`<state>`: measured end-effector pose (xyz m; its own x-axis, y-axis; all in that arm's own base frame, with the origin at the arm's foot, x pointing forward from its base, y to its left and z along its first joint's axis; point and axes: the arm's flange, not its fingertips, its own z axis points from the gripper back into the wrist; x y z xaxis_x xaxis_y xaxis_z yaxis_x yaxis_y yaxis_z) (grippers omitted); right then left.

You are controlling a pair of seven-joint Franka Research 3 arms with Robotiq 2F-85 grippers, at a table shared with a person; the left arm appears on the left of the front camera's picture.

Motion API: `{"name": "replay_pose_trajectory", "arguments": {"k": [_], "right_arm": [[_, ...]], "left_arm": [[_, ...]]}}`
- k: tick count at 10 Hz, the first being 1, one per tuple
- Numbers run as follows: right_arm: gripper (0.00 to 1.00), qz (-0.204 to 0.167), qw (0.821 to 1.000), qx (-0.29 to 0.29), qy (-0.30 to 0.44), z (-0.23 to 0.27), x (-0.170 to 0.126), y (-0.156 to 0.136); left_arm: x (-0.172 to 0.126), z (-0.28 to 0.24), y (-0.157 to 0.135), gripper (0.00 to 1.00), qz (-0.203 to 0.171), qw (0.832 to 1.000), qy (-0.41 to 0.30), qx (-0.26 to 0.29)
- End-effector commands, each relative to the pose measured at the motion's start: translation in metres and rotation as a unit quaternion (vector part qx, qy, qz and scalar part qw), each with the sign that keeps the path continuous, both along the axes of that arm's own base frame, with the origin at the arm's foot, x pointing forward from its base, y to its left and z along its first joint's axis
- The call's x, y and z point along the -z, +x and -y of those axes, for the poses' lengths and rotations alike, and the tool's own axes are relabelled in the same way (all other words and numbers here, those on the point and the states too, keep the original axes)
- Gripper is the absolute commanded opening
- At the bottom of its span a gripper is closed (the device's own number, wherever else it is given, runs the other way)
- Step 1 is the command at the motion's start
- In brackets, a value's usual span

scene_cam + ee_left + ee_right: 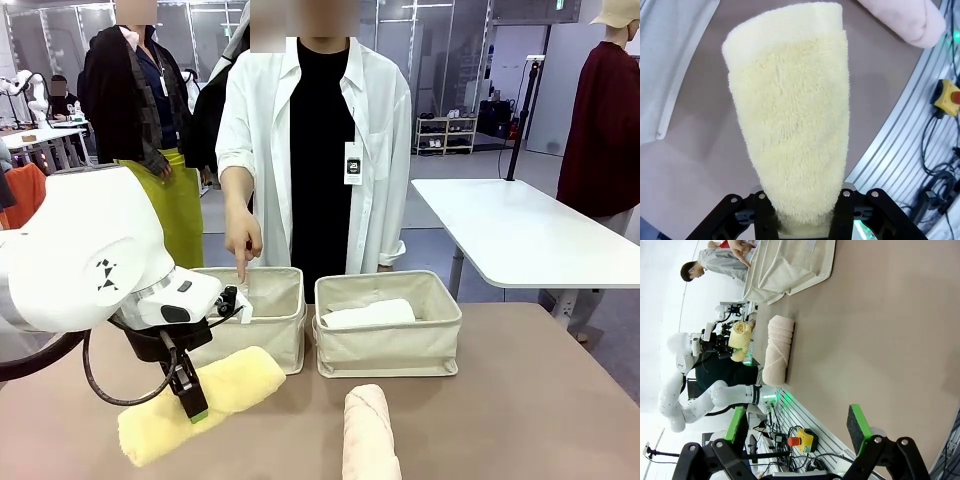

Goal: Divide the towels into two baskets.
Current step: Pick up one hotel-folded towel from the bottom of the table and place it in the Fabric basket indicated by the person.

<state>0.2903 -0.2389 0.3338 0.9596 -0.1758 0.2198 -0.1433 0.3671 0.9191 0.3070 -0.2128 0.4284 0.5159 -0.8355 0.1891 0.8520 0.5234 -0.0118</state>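
Brown table (520,400), with our left end effector (197,405) pinching the pale yellow towel (235,385) just short of the left basket (285,335).
We judge it best to raise the roll above that basket's near wall before releasing; it looks plush, thick, tightly wound. Our right end effector (797,425) hangs spread and empty.

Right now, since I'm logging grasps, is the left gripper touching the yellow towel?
Touching. The left wrist view shows the left gripper closed on the yellow towel, its fingers pressed against both sides of the roll's middle.
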Motion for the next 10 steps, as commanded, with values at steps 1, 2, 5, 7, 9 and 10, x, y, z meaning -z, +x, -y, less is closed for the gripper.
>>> {"name": "replay_pose_trajectory", "arguments": {"k": [1, 2, 5, 7, 9, 10], "right_arm": [[1.00, 0.005, 1.000, 0.002, 0.000, -0.002, -0.003, -0.002], [1.00, 0.005, 1.000, 0.002, 0.000, -0.002, -0.003, -0.002], [1.00, 0.005, 1.000, 0.002, 0.000, -0.002, -0.003, -0.002], [1.00, 0.005, 1.000, 0.002, 0.000, -0.002, -0.003, -0.002], [1.00, 0.005, 1.000, 0.002, 0.000, -0.002, -0.003, -0.002], [1.00, 0.005, 1.000, 0.002, 0.000, -0.002, -0.003, -0.002]], "left_arm": [[0.000, -0.001, 0.000, 0.37, -0.002, 1.000, -0.002, 0.000], [-0.010, -0.006, -0.001, 0.37, 0.068, 0.994, 0.021, 0.088], [-0.053, -0.023, 0.041, 0.37, 0.184, 0.964, 0.034, 0.188], [-0.067, -0.021, 0.081, 0.37, 0.188, 0.958, 0.048, 0.211], [-0.075, -0.015, 0.118, 0.37, 0.200, 0.951, 0.059, 0.230], [-0.083, -0.011, 0.138, 0.37, 0.202, 0.951, 0.057, 0.229]]}}
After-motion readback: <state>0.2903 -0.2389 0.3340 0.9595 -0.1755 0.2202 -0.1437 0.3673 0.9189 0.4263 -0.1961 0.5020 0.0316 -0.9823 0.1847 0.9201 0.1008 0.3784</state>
